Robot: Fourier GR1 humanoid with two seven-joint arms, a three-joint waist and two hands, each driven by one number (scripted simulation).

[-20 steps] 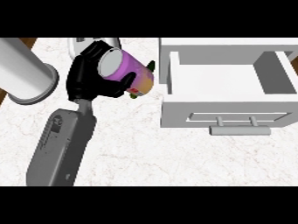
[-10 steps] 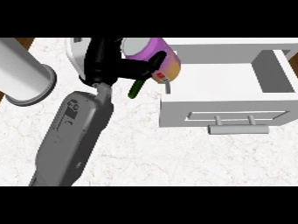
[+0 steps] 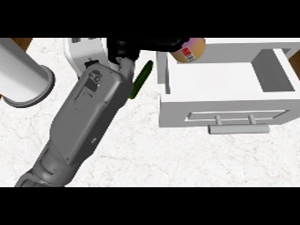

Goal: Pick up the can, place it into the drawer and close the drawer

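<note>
We see 1 grey forearm (image 3: 81, 118) coming in from the lower left of the frame and running diagonally up toward the top centre. It ends in the black left hand (image 3: 134, 47) at the top edge. The hand's fingers (image 3: 157, 42) are curled round the can (image 3: 191, 48), which sticks out to the right of the palm. Only the can's right end shows, yellowish and pink with a small barcode label, and the rest is hidden by the hand. The can is held off the desk (image 3: 178, 158), at the top of the frame, over the rear left corner of the drawer (image 3: 224, 107). We cannot tell whether it touches the drawer's wall.

The drawer stands pulled open in the right half of the frame. It is a white box with a bare inner floor, and a bar handle (image 3: 238, 128) on its front face points toward the lower edge.

A slim green object (image 3: 139, 79) lies on the desk just left of the drawer, beside the wrist and partly under the hand. A white block (image 3: 84, 49) shows behind the forearm at the upper left. Further left, a large white cylinder (image 3: 16, 70) reaches the frame's left edge. The desk top is white marble.
</note>
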